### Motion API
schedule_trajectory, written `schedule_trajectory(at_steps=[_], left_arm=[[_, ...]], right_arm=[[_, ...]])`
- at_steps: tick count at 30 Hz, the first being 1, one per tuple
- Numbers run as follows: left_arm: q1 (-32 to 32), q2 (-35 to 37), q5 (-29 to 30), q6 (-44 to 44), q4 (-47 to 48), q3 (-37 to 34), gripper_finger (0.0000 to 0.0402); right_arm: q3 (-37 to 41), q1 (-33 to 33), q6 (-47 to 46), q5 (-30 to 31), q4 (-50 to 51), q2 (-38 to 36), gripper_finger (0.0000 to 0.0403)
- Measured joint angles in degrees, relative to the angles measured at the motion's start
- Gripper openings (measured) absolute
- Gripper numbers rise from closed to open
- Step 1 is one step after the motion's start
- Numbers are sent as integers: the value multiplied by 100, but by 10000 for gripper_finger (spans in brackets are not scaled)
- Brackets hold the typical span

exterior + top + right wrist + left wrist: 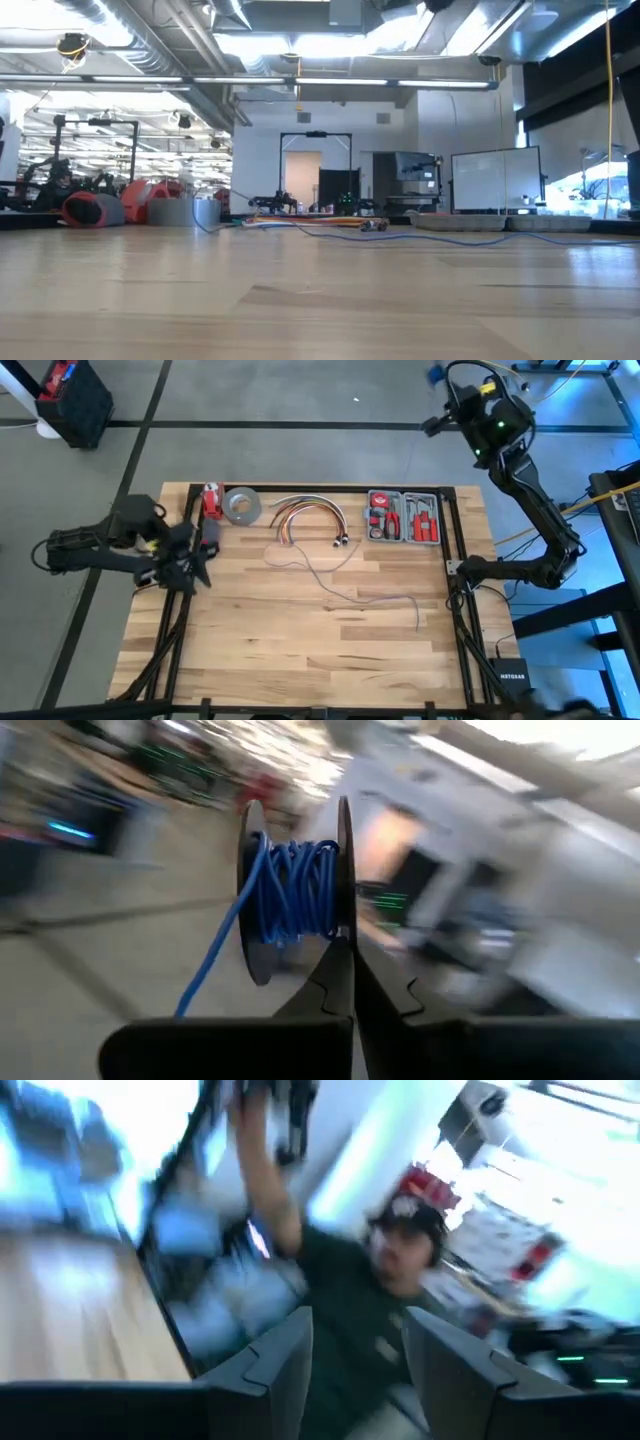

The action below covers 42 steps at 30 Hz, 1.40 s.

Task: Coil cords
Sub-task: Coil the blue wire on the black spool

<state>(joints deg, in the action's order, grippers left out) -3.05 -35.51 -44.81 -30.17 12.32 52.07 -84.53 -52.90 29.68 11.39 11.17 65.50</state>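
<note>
On the pale wooden slatted table [300, 630], the long, very thin bluish-grey cord [340, 582] lies loose and uncoiled: it starts in a small loop near the table's middle, just on the near side of the arched cable bundle, and trails in a wavy line toward the right, ending near the right edge. In the low view the same cord [470, 239] shows as a thin blue line along the far part of the tabletop. At the far edge, from left to right, sit a small red and white object [211, 500], a grey roll of tape [241, 505], a short arched bundle of orange, red and white cables with metal tips [308, 515], and an open grey tool case with red-handled tools [403, 516]. The left gripper [195, 555] hovers over the table's left edge, near the red object and well apart from the cord; its two dark fingers [285, 1365] stand apart with nothing between them, and its wrist view looks past them at a blurred person in a dark top [360, 1320] with one arm raised. The right gripper [432, 426] is raised beyond the table's far right corner, off the table; its fingers [335, 985] are pressed together, and just ahead of their tips its wrist view shows a dark spool wound with blue wire [295, 890], one strand hanging down from it; whether the fingers grip the spool I cannot tell.
</note>
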Motion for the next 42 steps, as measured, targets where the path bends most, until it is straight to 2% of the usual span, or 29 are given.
schedule_trajectory(at_steps=[2,5,8,11,17,23,26,31,36,42], left_arm=[[1,-54,457,655,-518,0,153],[-2,-216,1211,1339,-873,0,153],[-2,-446,2130,2049,-1149,0,153],[-2,-729,2800,2918,-1517,0,153],[4,-1624,2961,4004,-2098,0,153],[7,-2889,2966,4431,-2714,-4,153],[7,-3402,3352,4511,-2937,-4,153],[-76,-4183,4868,4230,-3225,-4,153],[-199,-4875,4948,4069,-3907,-4,153],[-181,-5554,4567,4065,-4233,360,153]], right_arm=[[54,0,-525,-684,78,17,1],[262,2,-984,-1397,72,27,1],[505,77,-1201,-1907,50,32,1],[928,260,-1319,-2083,-211,12,1],[2051,508,-1376,-2689,-1007,-162,1],[3243,1140,-1425,-2947,-1806,-529,1],[3721,1501,-1426,-2947,-2061,-845,1],[4233,2324,-1579,-2918,-2389,-1279,1],[4415,3327,-1579,-2595,-2573,-1447,1],[4605,4200,-1105,-1277,-2595,-1440,1]])
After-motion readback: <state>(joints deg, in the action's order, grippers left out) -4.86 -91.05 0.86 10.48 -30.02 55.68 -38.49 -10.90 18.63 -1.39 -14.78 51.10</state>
